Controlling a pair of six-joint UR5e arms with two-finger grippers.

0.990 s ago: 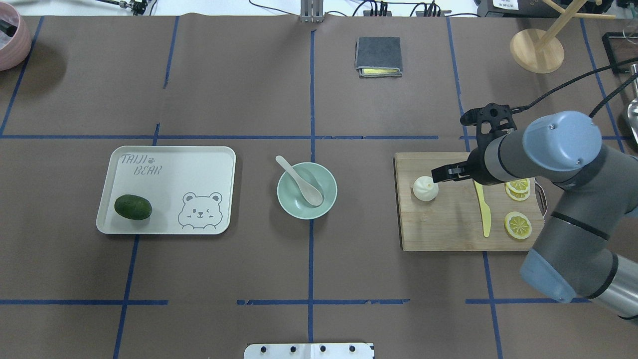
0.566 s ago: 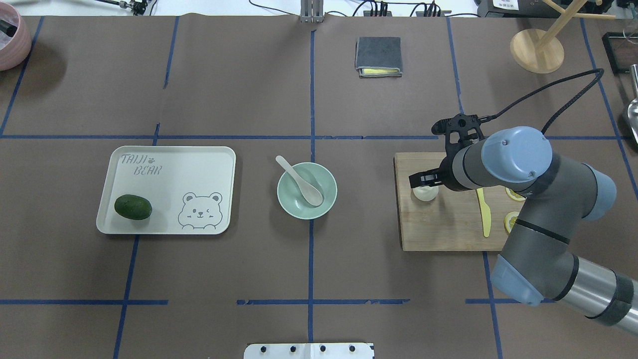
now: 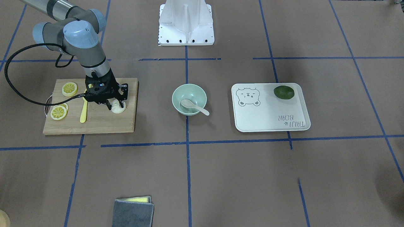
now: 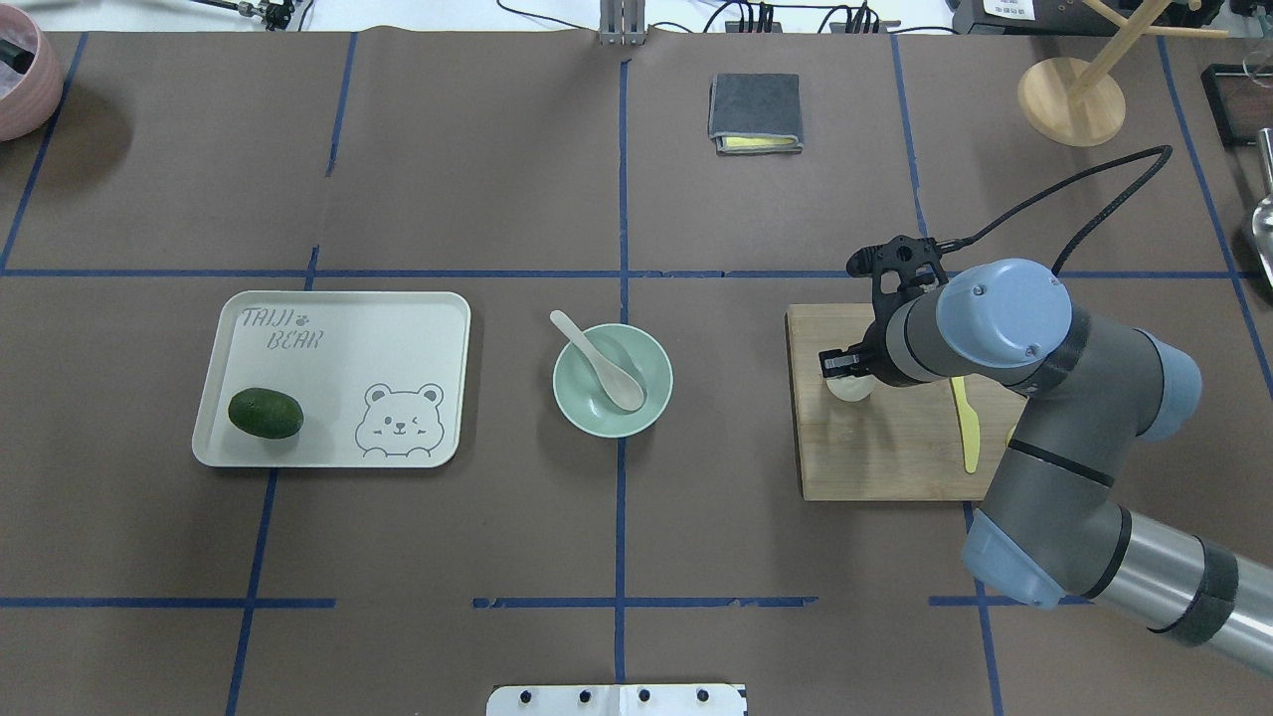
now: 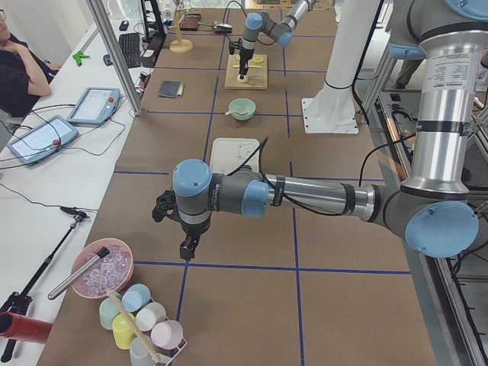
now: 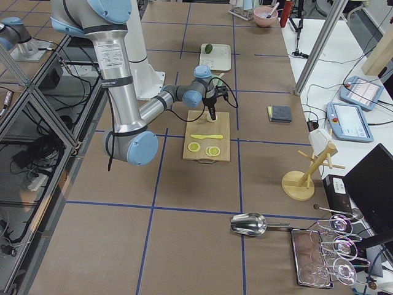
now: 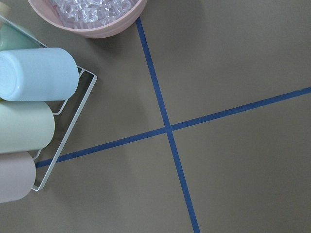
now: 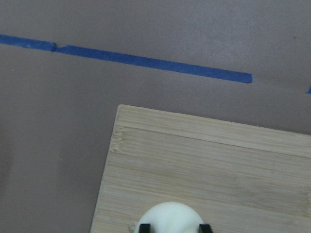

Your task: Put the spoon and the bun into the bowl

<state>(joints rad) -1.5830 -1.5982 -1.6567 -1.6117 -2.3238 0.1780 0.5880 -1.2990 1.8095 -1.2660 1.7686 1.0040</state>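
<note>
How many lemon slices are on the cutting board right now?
3. One lemon slice lies alone at a corner of the cutting board; two more overlap nearer the camera, beside the yellow knife.

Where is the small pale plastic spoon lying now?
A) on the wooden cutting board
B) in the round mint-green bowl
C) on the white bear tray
B: the small pale plastic spoon rests with its scoop inside the round mint-green bowl, handle leaning over the rim.
</note>
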